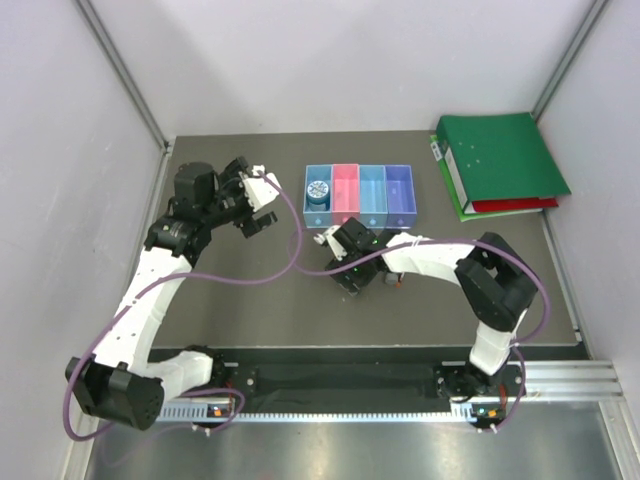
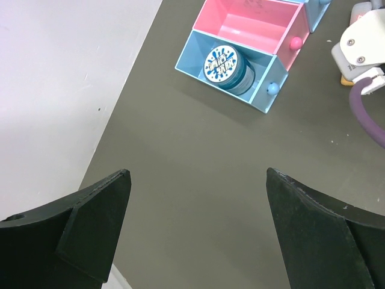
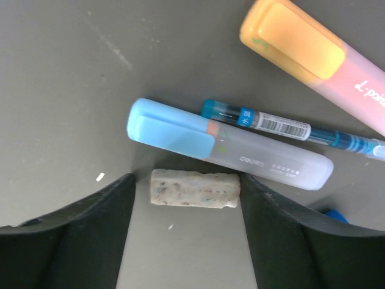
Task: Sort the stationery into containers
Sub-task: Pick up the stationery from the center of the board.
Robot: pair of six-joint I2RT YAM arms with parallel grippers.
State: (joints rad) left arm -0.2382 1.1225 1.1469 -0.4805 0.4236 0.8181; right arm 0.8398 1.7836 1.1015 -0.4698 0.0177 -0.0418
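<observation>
A tan speckled eraser [image 3: 194, 188] lies on the table between the fingers of my right gripper [image 3: 187, 180]. That gripper is open and low over the eraser, with the right finger close to its end. Just beyond lie a light-blue marker [image 3: 228, 147], a thin blue pen [image 3: 289, 127] and an orange-yellow highlighter [image 3: 313, 60]. The four bins stand in a row: blue [image 1: 318, 208], pink [image 1: 345, 192], light blue [image 1: 372, 192], purple [image 1: 399, 190]. A round blue jar [image 2: 227, 66] sits in the blue bin [image 2: 264, 96]. My left gripper [image 2: 197, 174] is open and empty above bare table left of the bins.
Green binders [image 1: 500, 155] over a red one lie at the back right. Grey walls close in the left, back and right sides. The right arm's wrist [image 2: 361, 48] shows at the left wrist view's right edge. A small blue item [image 3: 334, 215] peeks out beside the right finger.
</observation>
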